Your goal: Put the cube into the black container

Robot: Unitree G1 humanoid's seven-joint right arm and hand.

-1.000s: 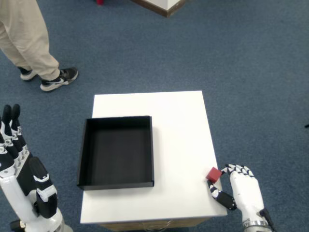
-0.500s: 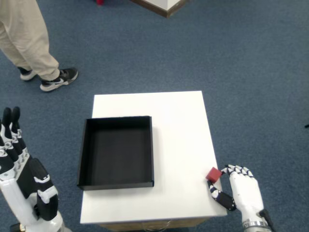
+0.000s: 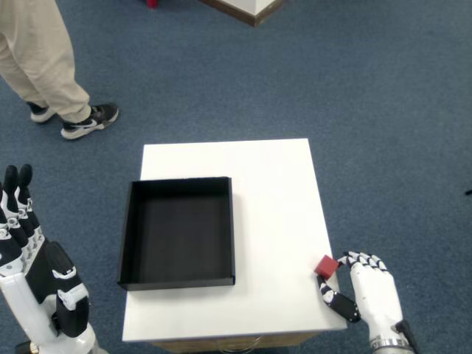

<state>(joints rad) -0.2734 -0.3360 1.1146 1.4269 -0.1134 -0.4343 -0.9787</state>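
A small red cube point(image 3: 326, 265) rests on the white table point(image 3: 273, 192) near its right edge, toward the front. My right hand point(image 3: 366, 289) is at the table's front right corner. Its curled fingertips point(image 3: 348, 259) touch the cube's right side and the thumb point(image 3: 335, 299) reaches under its near side, so the cube is pinched between them. The black container point(image 3: 178, 231), a shallow square tray, lies open and empty on the left half of the table, well to the left of the cube.
My left hand point(image 3: 29, 265) is raised off the table's left side, fingers straight. A person's legs and shoes point(image 3: 70, 110) stand on the blue carpet at the far left. A piece of furniture point(image 3: 247, 7) shows at the top edge.
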